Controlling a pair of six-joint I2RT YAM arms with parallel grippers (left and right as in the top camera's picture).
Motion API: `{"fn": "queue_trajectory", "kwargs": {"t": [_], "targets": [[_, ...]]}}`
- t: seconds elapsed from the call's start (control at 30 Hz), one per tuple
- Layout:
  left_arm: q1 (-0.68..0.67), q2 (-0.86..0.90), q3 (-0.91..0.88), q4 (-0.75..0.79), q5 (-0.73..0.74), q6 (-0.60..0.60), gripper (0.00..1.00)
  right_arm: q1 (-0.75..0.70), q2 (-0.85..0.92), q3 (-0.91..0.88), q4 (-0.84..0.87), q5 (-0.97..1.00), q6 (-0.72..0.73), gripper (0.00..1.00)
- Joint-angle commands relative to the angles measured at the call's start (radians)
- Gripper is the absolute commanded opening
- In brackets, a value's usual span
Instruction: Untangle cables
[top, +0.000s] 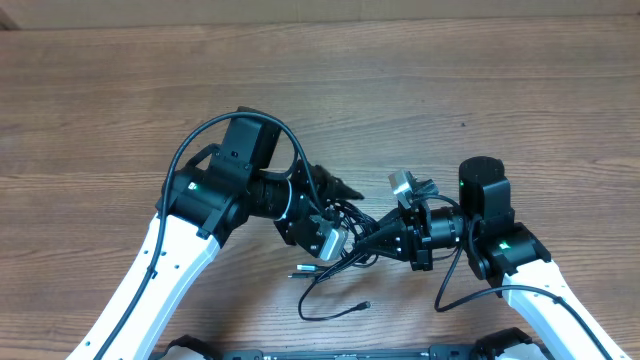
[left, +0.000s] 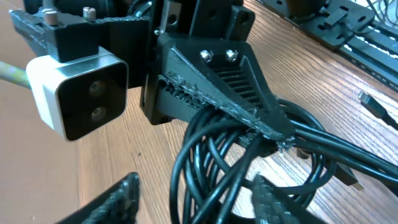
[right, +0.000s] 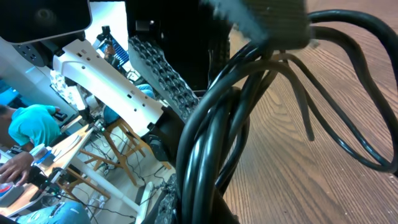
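The black cables hang as a looped bundle between my two grippers, well above the wood table. My right gripper points left and is shut on the bundle; in the left wrist view its black ribbed fingers pinch several strands of the cables. My left gripper stands open, and cable loops pass between its two fingers without being clamped. In the right wrist view the cables fill the middle and hide most of my right gripper. Two loose cable ends hang in the air from the bundle.
The wooden table stretches away behind both arms. The right wrist's white camera block sits close to my left fingers. A loose plug hangs above the wood at the right. Beyond the table edge are chairs and a person.
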Motion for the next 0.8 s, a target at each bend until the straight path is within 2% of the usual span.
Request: {"fn": "queue_trajectory", "kwargs": {"t": [0.0,0.03,0.13,0.27,0.47,0.5,0.6,0.77], "targets": [[-0.004,0.017,0.008,0.012,0.020,0.005,0.59,0.006,-0.006,0.022,0.016,-0.035,-0.009,0.05],[-0.004,0.017,0.008,0.014,0.020,0.005,0.57,0.006,-0.006,0.022,0.016,-0.036,-0.009,0.05],[-0.004,0.019,0.008,0.012,0.020,0.005,0.44,0.006,-0.006,0.022,0.016,-0.051,-0.009,0.05],[-0.004,0.024,0.008,0.012,0.024,0.005,0.12,0.006,-0.006,0.022,0.016,-0.050,-0.010,0.05],[-0.004,0.024,0.008,0.012,0.023,0.005,0.06,0.006,-0.006,0.022,0.016,-0.049,-0.010,0.05],[-0.004,0.024,0.008,0.013,0.023,0.005,0.05,0.006,-0.006,0.022,0.016,-0.049,-0.010,0.07],[-0.003,0.024,0.008,0.013,0.023,0.005,0.04,0.006,-0.006,0.022,0.016,-0.044,-0.010,0.20],[-0.003,0.024,0.008,0.013,0.023,0.005,0.04,0.006,-0.006,0.022,0.019,-0.031,-0.009,0.21]]}}
